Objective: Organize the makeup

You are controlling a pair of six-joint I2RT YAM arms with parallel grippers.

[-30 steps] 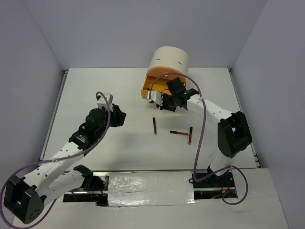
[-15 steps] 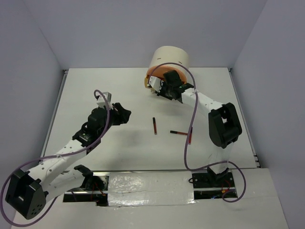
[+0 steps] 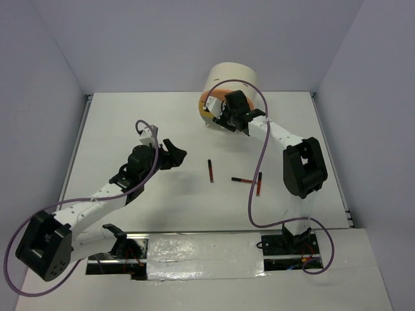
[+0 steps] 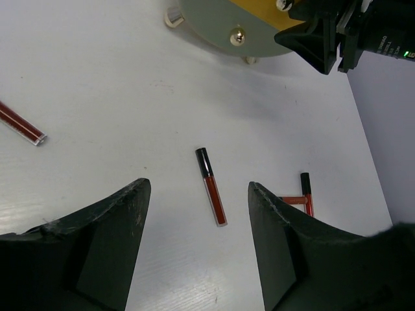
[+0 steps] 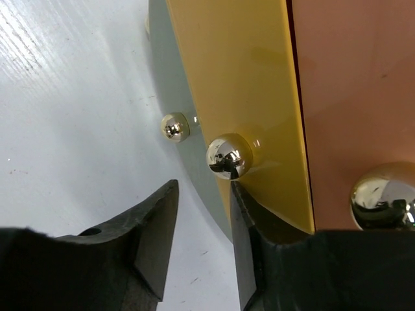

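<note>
Three dark-red makeup sticks with black caps lie mid-table: one alone [image 3: 211,170], one lying crosswise [image 3: 243,180], one upright beside it [image 3: 259,183]. My left gripper [image 3: 179,156] hovers left of them, open and empty; in the left wrist view the lone stick [image 4: 212,186] lies just beyond the gap between its fingers, the other two [image 4: 306,193] further right. Another stick [image 4: 21,123] lies at that view's left edge. My right gripper [image 3: 217,115] is at the cream cylinder's yellow drawer [image 5: 246,78], open, nothing between its fingers, one finger [image 5: 241,207] just under the chrome knob [image 5: 228,155].
The cream cylinder [image 3: 231,79] stands at the back on small whitish feet [image 5: 174,126]. An orange drawer front [image 5: 356,84] with its own knob [image 5: 382,194] sits next to the yellow one. Grey walls enclose the white table [image 3: 130,123] on three sides.
The orange-yellow drawer that stuck out has gone back into the cylinder. My right gripper followed it in and opened. My left gripper swung right toward the sticks and opened wider.
</note>
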